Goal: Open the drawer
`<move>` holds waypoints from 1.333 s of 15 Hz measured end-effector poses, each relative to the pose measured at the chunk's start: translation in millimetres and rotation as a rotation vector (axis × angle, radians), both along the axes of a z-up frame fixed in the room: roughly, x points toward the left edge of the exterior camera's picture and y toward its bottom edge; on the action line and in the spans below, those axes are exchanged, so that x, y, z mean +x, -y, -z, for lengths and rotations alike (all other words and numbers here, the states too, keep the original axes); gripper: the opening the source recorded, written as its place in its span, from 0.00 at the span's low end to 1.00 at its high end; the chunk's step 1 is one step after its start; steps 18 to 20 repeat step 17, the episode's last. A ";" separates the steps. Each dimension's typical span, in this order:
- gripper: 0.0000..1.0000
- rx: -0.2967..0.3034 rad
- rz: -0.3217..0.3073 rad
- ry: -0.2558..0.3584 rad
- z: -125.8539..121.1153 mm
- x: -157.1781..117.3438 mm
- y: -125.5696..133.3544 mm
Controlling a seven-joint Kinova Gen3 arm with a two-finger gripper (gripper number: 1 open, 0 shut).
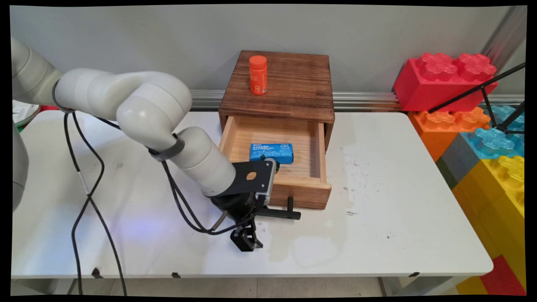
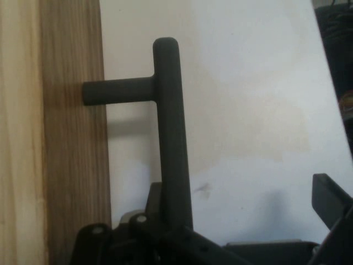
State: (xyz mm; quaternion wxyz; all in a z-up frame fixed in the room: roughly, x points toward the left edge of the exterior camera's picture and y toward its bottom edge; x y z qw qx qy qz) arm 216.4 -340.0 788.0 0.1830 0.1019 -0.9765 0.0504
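A dark wooden box (image 1: 279, 86) stands at the table's back with its drawer (image 1: 300, 191) pulled out. A blue packet (image 1: 271, 152) lies inside the drawer, and an orange bottle (image 1: 258, 75) stands upright on the box's top. My gripper (image 1: 247, 242) hangs low over the table just in front of the drawer, at the left end of its black bar handle (image 1: 279, 214). In the hand view the handle (image 2: 171, 138) runs along the drawer front (image 2: 71, 138) and ends close by my left finger. My gripper (image 2: 240, 190) is open, with the handle's end between its fingers.
Large red (image 1: 444, 79), orange (image 1: 451, 123), blue (image 1: 488, 142) and yellow (image 1: 503, 184) toy blocks are stacked off the table's right edge, with a black tripod leg (image 1: 474, 90) over them. Black cables (image 1: 84, 201) hang from the arm over the table's left part.
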 end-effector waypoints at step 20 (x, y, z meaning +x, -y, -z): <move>1.00 -0.008 -0.003 -0.010 -2.0 -7.8 -32.8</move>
